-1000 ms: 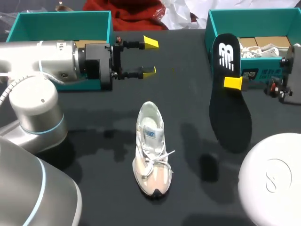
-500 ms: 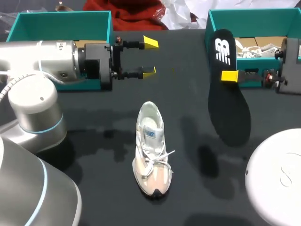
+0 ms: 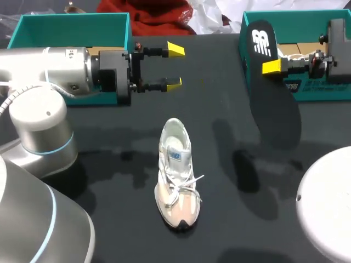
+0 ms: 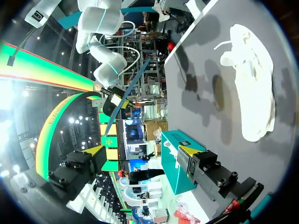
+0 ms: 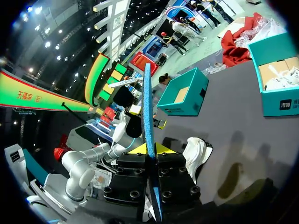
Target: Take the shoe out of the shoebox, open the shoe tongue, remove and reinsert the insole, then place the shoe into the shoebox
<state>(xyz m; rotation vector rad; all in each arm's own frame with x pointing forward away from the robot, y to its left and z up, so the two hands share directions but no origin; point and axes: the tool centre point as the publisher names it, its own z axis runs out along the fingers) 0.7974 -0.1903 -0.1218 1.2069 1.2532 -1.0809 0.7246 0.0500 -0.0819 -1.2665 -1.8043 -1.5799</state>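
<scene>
A white sneaker (image 3: 176,172) lies on the black table (image 3: 219,120), toe toward the near edge, laces loose. My right gripper (image 3: 272,67) is shut on the edge of the black insole (image 3: 271,104), which hangs upright in the air in front of the right teal shoebox (image 3: 323,16). In the right wrist view the insole (image 5: 148,116) stands edge-on, pinched between the fingers of the right gripper (image 5: 150,150), with the sneaker (image 5: 196,151) beyond. My left gripper (image 3: 174,67) is open and empty, above the table and beyond the sneaker (image 4: 252,98).
A second teal box (image 3: 71,24) stands at the back left, behind my left arm (image 3: 55,68). The right shoebox holds another white shoe (image 3: 299,55). My right arm's white joint (image 3: 329,203) fills the near right corner.
My right gripper has carried the insole away from the near edge, toward the right shoebox. The left arm and the sneaker have not moved.
</scene>
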